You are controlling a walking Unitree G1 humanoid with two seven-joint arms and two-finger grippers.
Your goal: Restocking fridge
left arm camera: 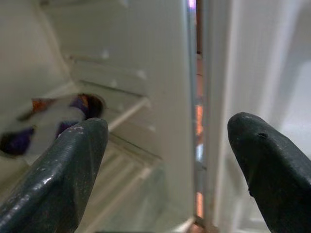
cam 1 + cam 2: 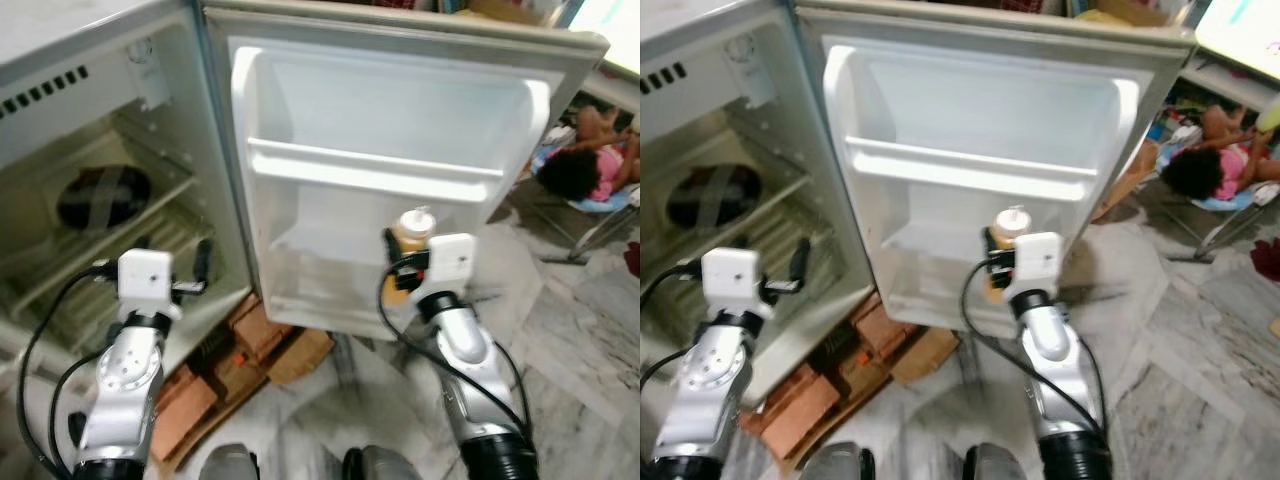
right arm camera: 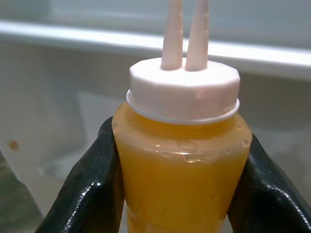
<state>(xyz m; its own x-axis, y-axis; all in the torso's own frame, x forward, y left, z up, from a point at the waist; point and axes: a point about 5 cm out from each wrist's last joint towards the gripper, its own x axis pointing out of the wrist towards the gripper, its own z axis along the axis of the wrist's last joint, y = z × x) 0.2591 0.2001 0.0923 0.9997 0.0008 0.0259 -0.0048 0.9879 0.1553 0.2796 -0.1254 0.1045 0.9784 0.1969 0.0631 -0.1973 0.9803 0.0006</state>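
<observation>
A squeeze bottle (image 3: 182, 160) of orange-yellow sauce sits right in front of my right wrist camera, clamped between the two black fingers (image 3: 90, 189) of my right end effector (image 2: 400, 272). It has a pale pink cap with twin nozzles and stands upright. From my head I see it held up at the open fridge door (image 2: 390, 170), in front of the lowest door shelf (image 2: 310, 300) and below the white rail of the middle door shelf (image 2: 375, 170). Whether the bottle's base touches the shelf I cannot tell.

My left end effector (image 2: 200, 265) is raised at the mouth of the fridge compartment (image 2: 90, 200), its fingers (image 1: 58, 179) spread wide with nothing between them. Past them my left wrist camera shows the inner wall, the hinge gap and a blurred dark dish on a shelf. From my head, that dark round dish (image 2: 103, 196) lies on a wire shelf (image 2: 120, 250) inside the compartment, well apart from the bottle.

The fridge is a small one standing on bricks (image 2: 195, 385), with flattened cardboard (image 2: 290, 355) beside them. The floor (image 2: 580, 340) is grey veined marble. Off to my right, beyond the door, a person (image 2: 590, 165) in pink sits low by a metal-framed chair (image 2: 590, 230). Boxes (image 2: 1120, 10) rest behind the open fridge door.
</observation>
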